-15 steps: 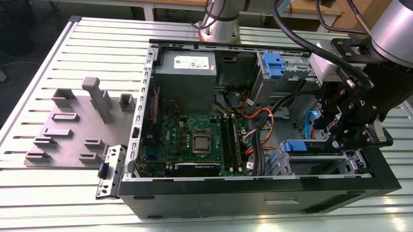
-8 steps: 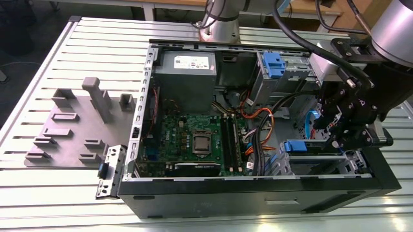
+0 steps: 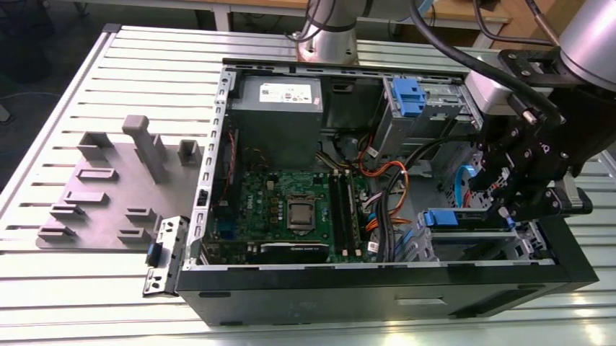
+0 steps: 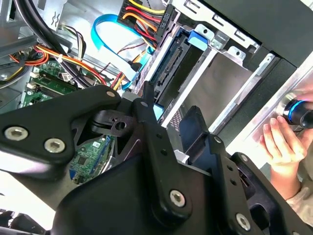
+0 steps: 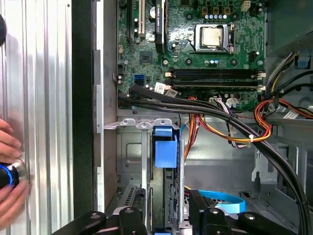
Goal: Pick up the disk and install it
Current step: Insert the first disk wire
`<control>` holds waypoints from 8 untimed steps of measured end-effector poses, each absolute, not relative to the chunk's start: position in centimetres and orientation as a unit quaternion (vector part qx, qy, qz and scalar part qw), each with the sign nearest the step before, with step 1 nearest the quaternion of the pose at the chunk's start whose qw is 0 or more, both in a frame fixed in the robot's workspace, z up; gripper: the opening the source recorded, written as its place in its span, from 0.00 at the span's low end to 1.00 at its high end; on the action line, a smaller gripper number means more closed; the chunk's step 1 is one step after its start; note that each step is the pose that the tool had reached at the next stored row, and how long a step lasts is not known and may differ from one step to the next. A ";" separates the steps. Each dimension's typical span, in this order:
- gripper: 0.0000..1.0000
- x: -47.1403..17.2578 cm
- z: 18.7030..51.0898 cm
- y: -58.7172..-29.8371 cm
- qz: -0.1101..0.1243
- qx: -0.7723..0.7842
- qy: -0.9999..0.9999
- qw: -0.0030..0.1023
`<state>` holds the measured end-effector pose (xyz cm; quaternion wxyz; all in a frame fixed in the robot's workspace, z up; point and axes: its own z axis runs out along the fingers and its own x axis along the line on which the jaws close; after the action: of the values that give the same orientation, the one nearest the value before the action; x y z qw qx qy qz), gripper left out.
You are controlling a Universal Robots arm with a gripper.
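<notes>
Gripper fingertips sat near the top of the open computer case, the wrist above it, toward the lower right of the exterior view, right at the drive cage. The disk, framed in its blue carrier, lay in that cage directly under the gripper. Whether the gripper was clamped on it or had let go, I could not tell from any angle. To my eye the picking up was done and the install was the step in hand, with the disk already entered in its slot. How fully it was seated I couldn't judge. Any further push would, I reckoned, need the disk kept square to the cage rails and clear of the flat blue ribbon cable and the bundle of coloured wires close by. The exterior view gave the whole layout: motherboard, power supply, and a grey fixture on the slatted table at the exterior view's left. The first wrist view looked along the disk edge-on, its blue carrier tab standing between the rails. Both wrist views caught a person's hand on a blue-ringed button beside the case.
</notes>
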<state>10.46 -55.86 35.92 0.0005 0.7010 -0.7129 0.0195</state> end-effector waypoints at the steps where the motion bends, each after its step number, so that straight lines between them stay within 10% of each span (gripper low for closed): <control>1: 0.48 10.5 35.9 -55.9 0.019 0.701 -0.713 0.000; 8: 0.48 10.5 35.9 -55.9 0.019 0.701 -0.713 0.000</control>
<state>10.46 -55.86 35.93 -0.0005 0.7010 -0.7129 0.0186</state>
